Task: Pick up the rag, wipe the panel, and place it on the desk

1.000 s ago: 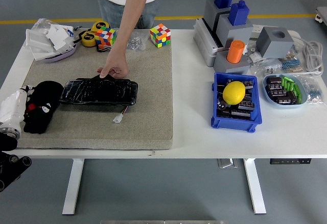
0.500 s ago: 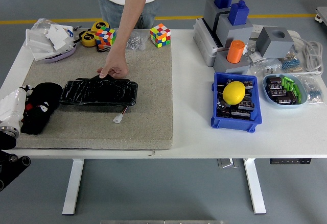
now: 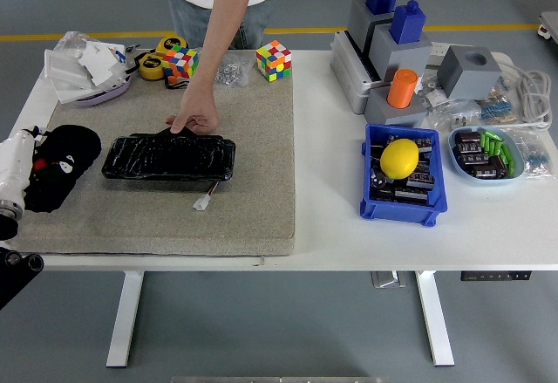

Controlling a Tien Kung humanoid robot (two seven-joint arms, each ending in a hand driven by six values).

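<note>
The black rag [image 3: 61,167], marked with small red and white patches, hangs bunched at the left end of the tan mat [image 3: 253,165]. My left hand [image 3: 30,163], white-cased, comes in from the left edge and is shut on the rag's left side. The panel [image 3: 168,157] is a long black slab in shiny wrap, lying flat on the mat just right of the rag. A person at the far side reaches down, and their hand [image 3: 193,120] presses on the panel's far edge. My right hand is out of view.
Two colour cubes [image 3: 273,59], tape rolls [image 3: 155,64] and a purple tray [image 3: 87,69] of white scraps line the far edge. A small white connector [image 3: 203,202] lies below the panel. A blue bin [image 3: 401,174] with a yellow lemon and grey fixtures [image 3: 392,51] fill the right half.
My left hand has pulled the rag to the left and slightly away from the table's near edge, widening its gap from the panel. The person's hand and the panel have stayed put.
</note>
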